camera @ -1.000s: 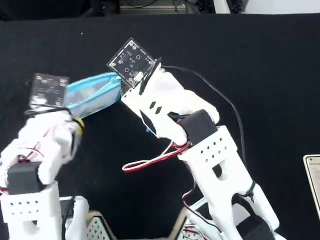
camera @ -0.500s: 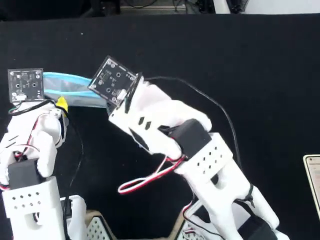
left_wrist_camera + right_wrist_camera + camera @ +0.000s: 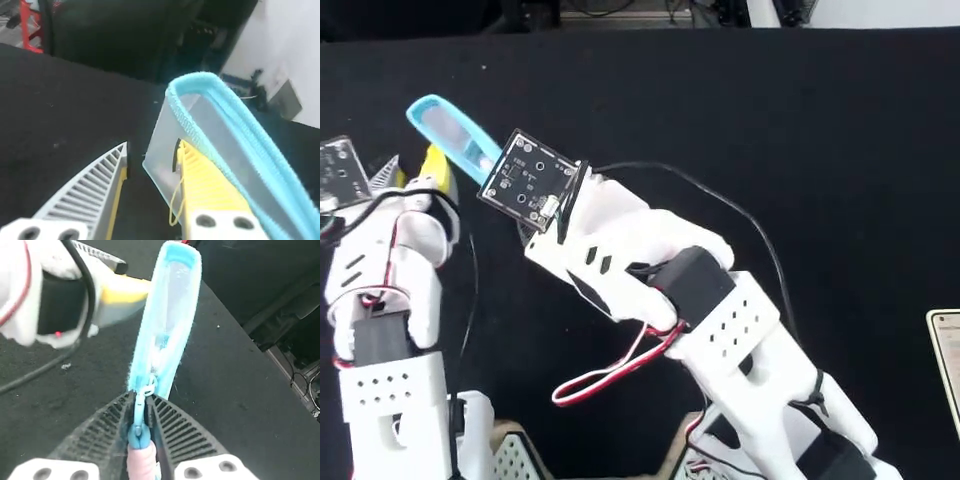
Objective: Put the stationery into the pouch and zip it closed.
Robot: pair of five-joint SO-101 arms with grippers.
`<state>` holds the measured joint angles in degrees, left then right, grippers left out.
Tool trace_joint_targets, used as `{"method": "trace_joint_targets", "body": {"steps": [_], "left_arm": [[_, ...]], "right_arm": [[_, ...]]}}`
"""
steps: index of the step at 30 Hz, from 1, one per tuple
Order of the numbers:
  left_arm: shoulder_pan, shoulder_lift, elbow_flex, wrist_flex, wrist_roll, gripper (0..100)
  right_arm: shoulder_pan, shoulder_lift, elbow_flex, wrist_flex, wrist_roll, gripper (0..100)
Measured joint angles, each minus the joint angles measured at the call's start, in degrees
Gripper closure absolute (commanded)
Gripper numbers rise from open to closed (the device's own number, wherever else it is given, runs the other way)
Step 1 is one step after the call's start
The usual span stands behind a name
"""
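Note:
The pouch (image 3: 450, 128), clear with light blue edging, is held off the black table at the far left, pointing away from the arms. In the right wrist view my right gripper (image 3: 141, 401) is shut on the pouch's zipper end, and the pouch (image 3: 170, 315) stretches away from it. My left gripper (image 3: 152, 150) stands open, with bare table between its grey finger (image 3: 95, 195) and yellow finger (image 3: 210, 200). The pouch (image 3: 225, 130) rests against the outer side of the yellow finger. From above, the left gripper (image 3: 412, 165) sits just beside the pouch. What is inside the pouch is unclear.
The right arm's wrist board (image 3: 530, 180) covers its fingers from above, and its black cable (image 3: 740, 220) arcs over the table. A pale card (image 3: 946, 350) lies at the right edge. Black cloth extends to the right and far side.
The right arm has moved left with the pouch and swung it from lying sideways to pointing away. The left arm has shifted left and farther out, staying beside the pouch.

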<state>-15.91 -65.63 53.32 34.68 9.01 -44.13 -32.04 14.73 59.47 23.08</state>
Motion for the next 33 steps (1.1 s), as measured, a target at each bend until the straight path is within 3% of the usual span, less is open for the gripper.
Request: {"method": "trace_joint_targets", "body": {"steps": [4, 13, 19, 24, 33], "left_arm": [[2.99, -0.09, 2.11, 1.85, 0.44, 83], [3.6, -6.77, -2.02, 28.4, -2.37, 83], [10.02, -12.4, -2.2, 37.54, -7.3, 81], [17.67, -16.79, -0.97, 36.66, -7.21, 76], [19.25, -24.26, 15.3, 18.37, -7.3, 76]], "right_arm": [[0.62, -0.44, 2.2, -3.69, 0.0, 98.7], [4.31, -0.7, 6.86, -11.96, 0.0, 98.7], [4.31, -0.7, 6.86, -12.13, 0.0, 98.7], [4.31, -0.7, 6.86, -12.13, 0.0, 98.7], [4.31, -0.7, 6.86, -12.13, 0.0, 98.7]]}}
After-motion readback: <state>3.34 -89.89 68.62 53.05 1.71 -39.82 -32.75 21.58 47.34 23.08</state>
